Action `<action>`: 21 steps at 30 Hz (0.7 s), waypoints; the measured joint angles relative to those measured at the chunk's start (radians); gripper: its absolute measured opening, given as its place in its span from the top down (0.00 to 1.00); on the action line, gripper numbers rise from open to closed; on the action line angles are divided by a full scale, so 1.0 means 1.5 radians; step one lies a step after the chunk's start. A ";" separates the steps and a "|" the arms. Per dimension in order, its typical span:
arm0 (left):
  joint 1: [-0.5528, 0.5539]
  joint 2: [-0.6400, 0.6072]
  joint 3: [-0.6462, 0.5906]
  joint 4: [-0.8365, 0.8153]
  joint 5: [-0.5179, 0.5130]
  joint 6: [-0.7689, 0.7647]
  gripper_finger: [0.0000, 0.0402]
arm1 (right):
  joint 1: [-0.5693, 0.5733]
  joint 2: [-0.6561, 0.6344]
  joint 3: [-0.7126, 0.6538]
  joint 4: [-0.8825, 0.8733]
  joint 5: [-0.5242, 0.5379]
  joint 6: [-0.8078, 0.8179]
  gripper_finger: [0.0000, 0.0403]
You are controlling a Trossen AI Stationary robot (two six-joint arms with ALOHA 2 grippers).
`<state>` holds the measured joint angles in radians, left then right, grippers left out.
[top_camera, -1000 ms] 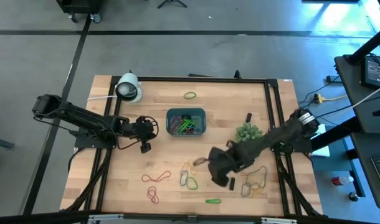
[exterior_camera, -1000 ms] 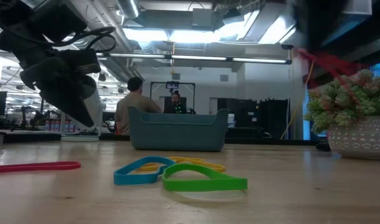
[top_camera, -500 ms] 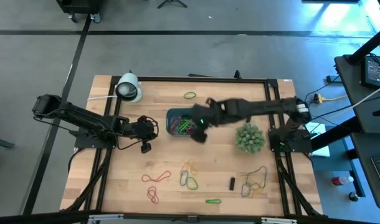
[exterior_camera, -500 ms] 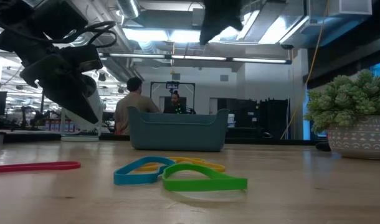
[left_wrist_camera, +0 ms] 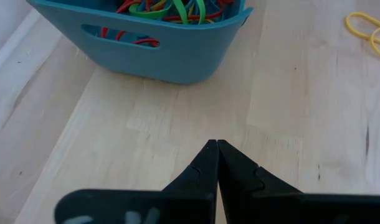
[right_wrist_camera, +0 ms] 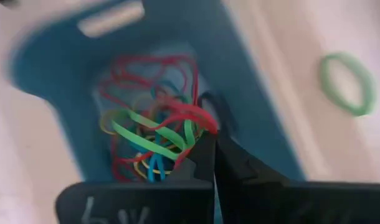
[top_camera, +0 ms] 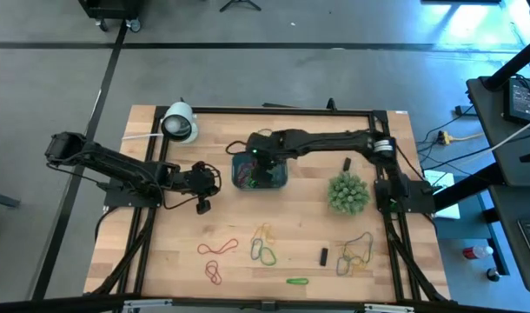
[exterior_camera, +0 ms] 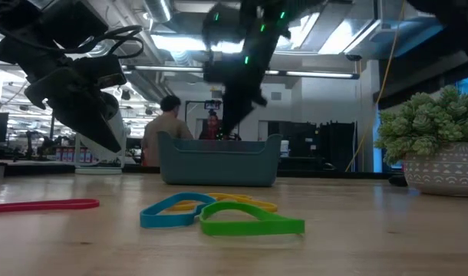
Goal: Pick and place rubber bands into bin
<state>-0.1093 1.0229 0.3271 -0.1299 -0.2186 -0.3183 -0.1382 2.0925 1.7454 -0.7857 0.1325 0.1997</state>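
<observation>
The right arm had swung a long way since a second before: it had been low near the loose bands at the front right of the table, and now it reached across to the bin (top_camera: 259,169). The left arm had not moved.

The right gripper (top_camera: 255,165) hung over the blue-teal bin, with its fingers pressed together. In the right wrist view the tips (right_wrist_camera: 210,138) pointed down into the tangle of rubber bands (right_wrist_camera: 156,140) in the bin, red, green, yellow and blue ones. A red band lay right at the tips, but I could not tell if it was pinched. In the low view the gripper (exterior_camera: 232,115) showed just above the bin's back wall.

The left gripper (left_wrist_camera: 216,147) waited just beside the bin, on its left, with its fingers pressed together and holding nothing.

More bands lay loose on the wooden table (top_camera: 161,261). Red ones (top_camera: 216,249) sat at the front left, yellow and green ones (top_camera: 264,246) near the middle, a bunch (top_camera: 355,252) at the front right, and one green band (top_camera: 265,133) lay behind the bin. A green plant (top_camera: 347,192) stood on the right, and a white round thing (top_camera: 179,123) sat at the back left corner. Two small black blocks (top_camera: 324,256) lay on the right side.

Behind the table was a big room with bright ceiling lights, and a person (exterior_camera: 163,130) sat far back.
</observation>
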 joint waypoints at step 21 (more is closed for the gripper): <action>0.000 0.000 0.000 0.000 0.000 -0.004 0.99 | -0.007 -0.014 -0.001 -0.083 -0.022 0.019 0.61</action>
<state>-0.1092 1.0229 0.3271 -0.1299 -0.2192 -0.3241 -0.1482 2.0717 1.7439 -0.9109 0.1001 0.2276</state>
